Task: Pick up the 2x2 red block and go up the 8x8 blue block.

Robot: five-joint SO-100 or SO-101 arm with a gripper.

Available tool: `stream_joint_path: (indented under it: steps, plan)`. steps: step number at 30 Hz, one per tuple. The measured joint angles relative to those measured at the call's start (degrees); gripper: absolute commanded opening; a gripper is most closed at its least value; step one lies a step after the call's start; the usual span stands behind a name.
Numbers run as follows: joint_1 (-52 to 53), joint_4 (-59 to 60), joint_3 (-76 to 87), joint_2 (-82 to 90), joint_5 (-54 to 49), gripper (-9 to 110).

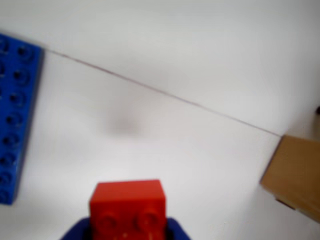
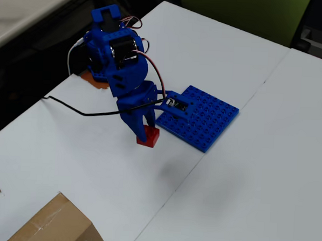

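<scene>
The 2x2 red block [image 1: 128, 207] fills the bottom middle of the wrist view, its studs facing the camera, and my gripper [image 1: 127, 227] is shut on it with blue fingers on either side. In the overhead view the red block [image 2: 148, 136] hangs at the tip of the gripper [image 2: 144, 131], just left of the 8x8 blue block [image 2: 207, 116]. A faint shadow on the white table suggests the block is off the surface. The blue block [image 1: 14, 115] lies flat at the left edge of the wrist view.
A cardboard box [image 2: 53, 223] sits at the near left corner of the table and shows at the right of the wrist view [image 1: 296, 175]. A seam [image 1: 165, 92] runs across the white table. A black cable [image 2: 78, 111] trails left from the arm.
</scene>
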Motion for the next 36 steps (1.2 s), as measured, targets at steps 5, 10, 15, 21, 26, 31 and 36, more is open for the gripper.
stream_joint_path:
  steps: [5,10,15,21,26,31,36]
  plan:
    - [-1.8,2.0,1.5,4.3,-2.8,1]
    - [-4.0,2.0,4.3,7.8,-5.8,1]
    - [-6.9,2.5,6.0,10.9,-8.9,1]
    - [-11.5,2.9,8.8,12.9,-12.5,1]
    - [-14.9,2.9,11.4,14.2,-18.2,1]
    - [-17.6,3.7,12.5,14.4,-23.9,1]
    - [-20.0,3.8,12.8,14.4,-28.0,1]
